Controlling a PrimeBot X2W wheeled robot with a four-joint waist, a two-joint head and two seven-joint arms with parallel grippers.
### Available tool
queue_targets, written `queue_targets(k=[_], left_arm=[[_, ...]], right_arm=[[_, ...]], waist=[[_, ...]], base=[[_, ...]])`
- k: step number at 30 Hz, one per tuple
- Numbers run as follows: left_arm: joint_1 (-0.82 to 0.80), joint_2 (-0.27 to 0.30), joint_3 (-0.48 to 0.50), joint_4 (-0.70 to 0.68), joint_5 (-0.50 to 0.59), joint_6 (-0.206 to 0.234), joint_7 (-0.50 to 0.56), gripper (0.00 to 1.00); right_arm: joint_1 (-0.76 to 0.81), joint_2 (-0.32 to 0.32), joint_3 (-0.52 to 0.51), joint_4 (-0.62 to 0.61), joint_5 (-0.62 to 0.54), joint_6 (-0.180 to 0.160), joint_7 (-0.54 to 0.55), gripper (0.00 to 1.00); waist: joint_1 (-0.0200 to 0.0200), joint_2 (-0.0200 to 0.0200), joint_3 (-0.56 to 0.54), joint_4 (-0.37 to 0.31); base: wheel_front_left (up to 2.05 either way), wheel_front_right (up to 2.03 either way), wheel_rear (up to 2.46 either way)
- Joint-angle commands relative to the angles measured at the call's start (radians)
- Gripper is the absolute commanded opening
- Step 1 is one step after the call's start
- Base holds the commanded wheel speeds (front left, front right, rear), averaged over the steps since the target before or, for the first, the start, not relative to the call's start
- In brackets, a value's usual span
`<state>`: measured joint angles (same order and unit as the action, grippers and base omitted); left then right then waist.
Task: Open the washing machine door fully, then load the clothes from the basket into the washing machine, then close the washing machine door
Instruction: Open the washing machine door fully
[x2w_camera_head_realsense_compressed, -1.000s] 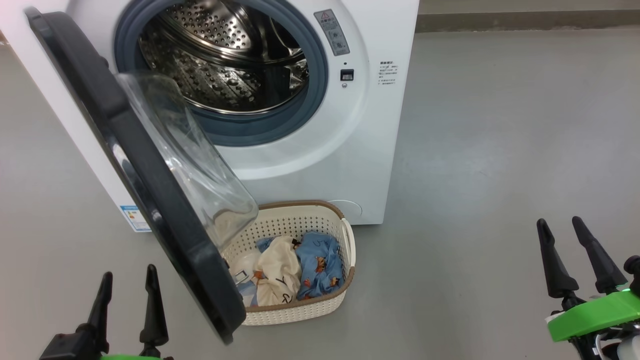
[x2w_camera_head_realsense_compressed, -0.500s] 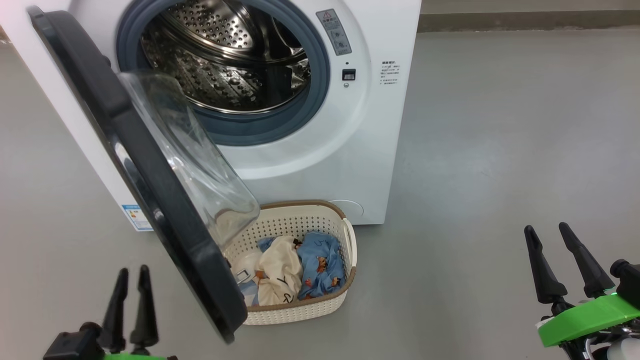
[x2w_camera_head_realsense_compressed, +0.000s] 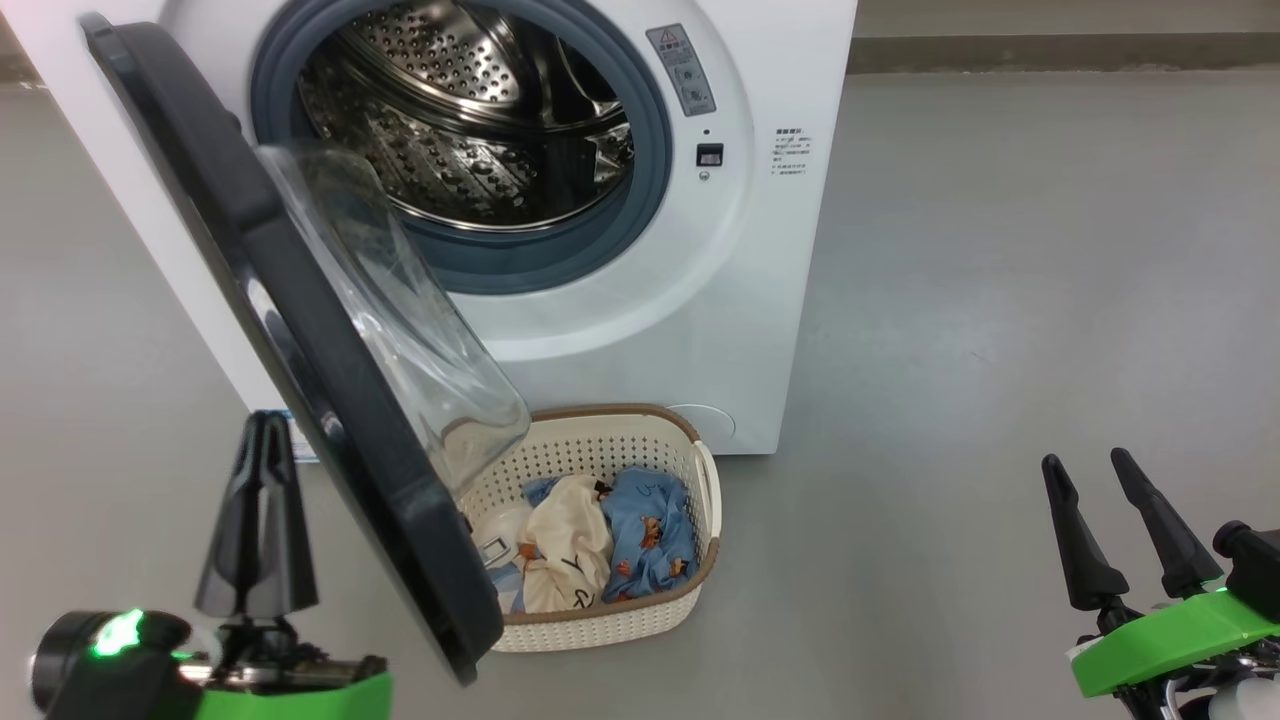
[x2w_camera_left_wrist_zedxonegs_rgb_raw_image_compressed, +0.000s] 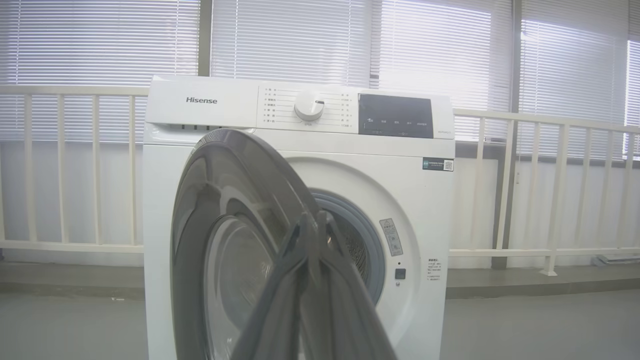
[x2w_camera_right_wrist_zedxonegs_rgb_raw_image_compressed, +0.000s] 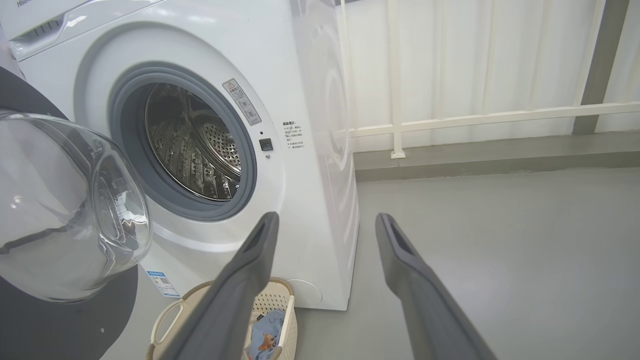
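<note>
The washing machine (x2w_camera_head_realsense_compressed: 650, 340) is cut off at the top. The washing machine door (x2w_camera_head_realsense_compressed: 330, 420) stands half swung out on the left, and its rim and glass hide the left end of the basket (x2w_camera_head_realsense_compressed: 610, 450) on the floor in front. The clothes (x2w_camera_head_realsense_compressed: 640, 540) lie in the basket, partly covered. Open grey floor (x2w_camera_head_realsense_compressed: 1000, 300) spreads to the right. The left gripper (x2w_camera_head_realsense_compressed: 262, 425), its fingers pressed together on nothing, is just left of the door's rim. The right gripper (x2w_camera_head_realsense_compressed: 1085, 460), fingers apart, is at the near right.

Access check: washing machine door (x2w_camera_head_realsense_compressed: 300, 330) stands half open, slanting across the front; its glass bowl (x2w_camera_head_realsense_compressed: 400, 320) overhangs the left part of the basket (x2w_camera_head_realsense_compressed: 600, 625); right part of basket uncovered from above, clothes (x2w_camera_head_realsense_compressed: 640, 535) exposed there; drum mouth (x2w_camera_head_realsense_compressed: 470, 110) unblocked from the right; open floor (x2w_camera_head_realsense_compressed: 980, 330) right of the washing machine (x2w_camera_head_realsense_compressed: 700, 330); left gripper (x2w_camera_head_realsense_compressed: 262, 425), fingers together, just outside the door's black face.
</note>
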<state>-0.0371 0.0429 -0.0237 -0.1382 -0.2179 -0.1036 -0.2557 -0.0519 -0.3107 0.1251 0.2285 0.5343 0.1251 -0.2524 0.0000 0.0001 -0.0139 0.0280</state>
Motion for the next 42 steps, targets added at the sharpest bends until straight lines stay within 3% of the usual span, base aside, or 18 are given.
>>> queue_targets(k=[1,7,13,29,42], left_arm=[[-0.016,0.007,-0.008,-0.075,0.019,0.001,-0.006,0.0],[0.011,0.007,-0.155,-0.141,0.004,-0.01,0.052,0.0],[0.047,0.007,-0.255,-0.085,-0.039,-0.013,0.091,0.0],[-0.028,0.007,-0.258,0.208,-0.153,-0.009,0.064,0.0],[-0.069,0.007,-0.22,0.296,-0.237,0.022,0.034,0.0]], right_arm=[[-0.024,-0.017,0.019,-0.018,0.001,0.006,-0.009,1.0],[-0.024,-0.01,0.026,-0.021,0.002,0.006,-0.009,1.0],[-0.028,-0.011,0.033,-0.018,0.007,0.006,-0.009,1.0],[-0.03,-0.004,0.043,-0.014,0.01,0.006,-0.009,1.0],[-0.03,-0.004,0.047,-0.004,0.013,0.006,-0.009,1.0]], waist=[[0.0,-0.0001,-0.001,0.0],[0.0,-0.0001,0.002,-0.003],[0.0,-0.0001,0.008,-0.009],[0.0,-0.0001,0.011,-0.027],[0.0,-0.0001,0.012,-0.021]], base=[[0.0,0.0,0.0],[0.0,0.0,0.0],[0.0,0.0,0.0],[0.0,0.0,0.0],[0.0,0.0,0.0]])
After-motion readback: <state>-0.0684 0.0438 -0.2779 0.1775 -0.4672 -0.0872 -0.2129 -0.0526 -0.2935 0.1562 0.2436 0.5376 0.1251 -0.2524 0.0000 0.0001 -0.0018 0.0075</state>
